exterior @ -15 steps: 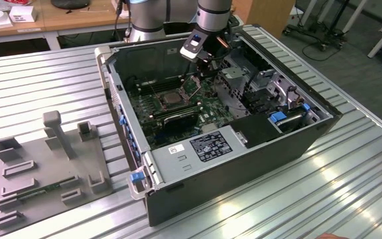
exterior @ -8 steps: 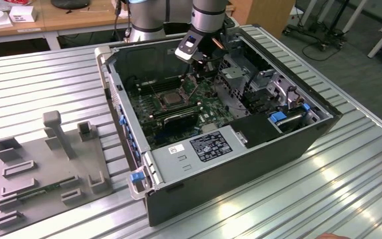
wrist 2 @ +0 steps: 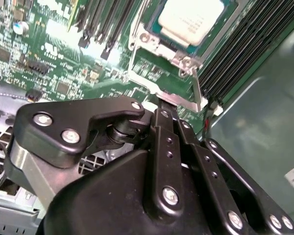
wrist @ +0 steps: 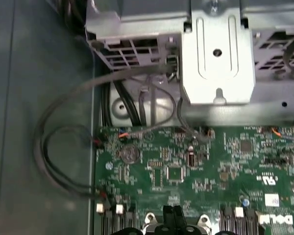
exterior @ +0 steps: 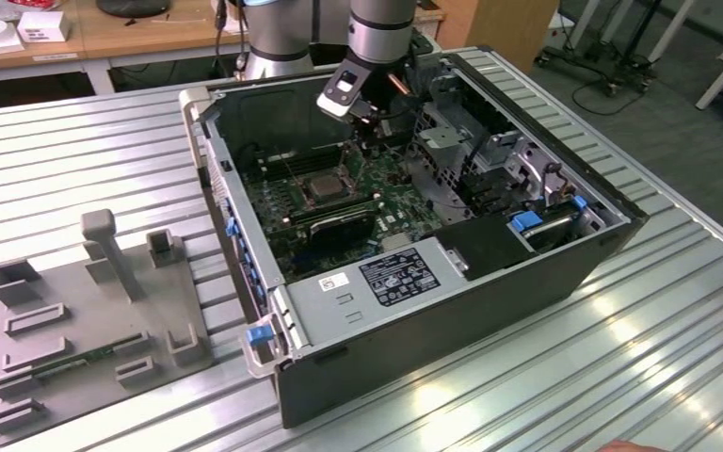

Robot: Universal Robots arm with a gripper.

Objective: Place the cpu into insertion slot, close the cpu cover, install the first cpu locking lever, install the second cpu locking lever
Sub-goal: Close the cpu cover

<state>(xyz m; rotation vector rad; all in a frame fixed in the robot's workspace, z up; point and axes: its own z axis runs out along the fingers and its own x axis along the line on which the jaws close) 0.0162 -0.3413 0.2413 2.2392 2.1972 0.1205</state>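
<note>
The small square cpu (wrist 2: 191,18), with its smooth, pale silvery metal lid facing up, lies flat in the dark-framed square insertion slot (wrist 2: 166,43) on the green printed motherboard (wrist 2: 54,49); its far corner is cut off. The thin silvery sheet-metal cpu cover (wrist 2: 162,94), a frame with a cut-out middle, stands swung up off the chip. The matte black bolted gripper (wrist 2: 167,106) has its fingers together at the cover's free edge. They do not pinch it.

Tight pocket: memory slots (wrist 2: 235,63) either side of cpu cover (wrist 2: 154,88)
</note>
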